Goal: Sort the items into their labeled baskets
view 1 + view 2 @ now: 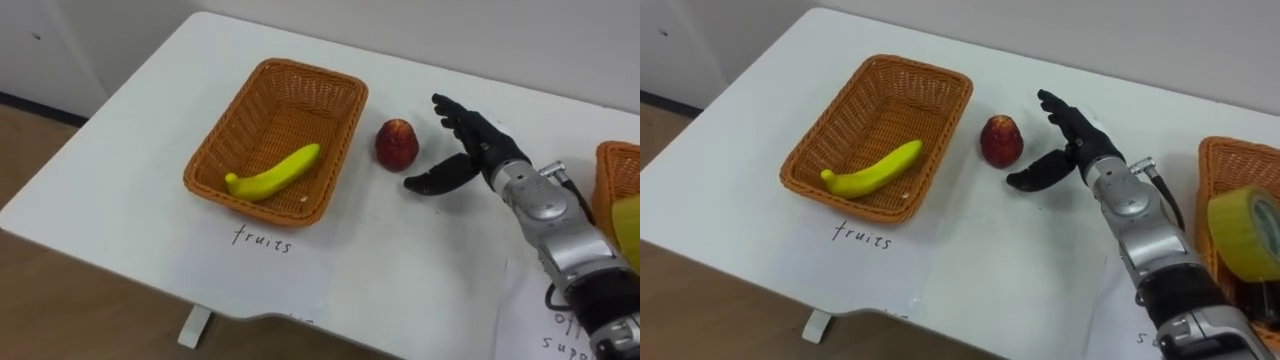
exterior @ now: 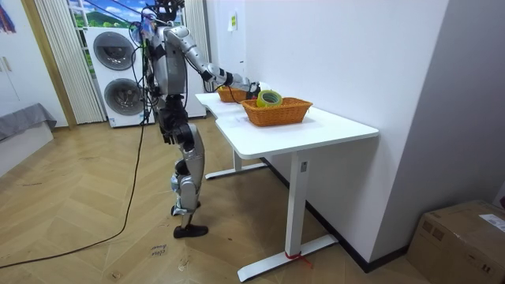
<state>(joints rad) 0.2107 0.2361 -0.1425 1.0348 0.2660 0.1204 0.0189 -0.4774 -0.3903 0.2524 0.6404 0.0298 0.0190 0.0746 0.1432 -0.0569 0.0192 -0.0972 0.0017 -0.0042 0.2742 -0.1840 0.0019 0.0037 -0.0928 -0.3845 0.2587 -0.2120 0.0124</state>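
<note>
On white table [image 1: 120,170], basket [image 1: 262,105] with banana [image 1: 275,172], apple [image 1: 397,144] beside, washing machines [image 2: 116,72] behind

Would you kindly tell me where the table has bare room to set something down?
Bare table lies left of the fruit basket and along the far edge behind it. Crowded right of the basket: apple, then the open right hand.

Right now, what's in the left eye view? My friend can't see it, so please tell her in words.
The right robot hand is open beside a red apple on a white table. Left of the apple, an orange wicker basket holds a yellow banana, with a handwritten paper label in front.
</note>
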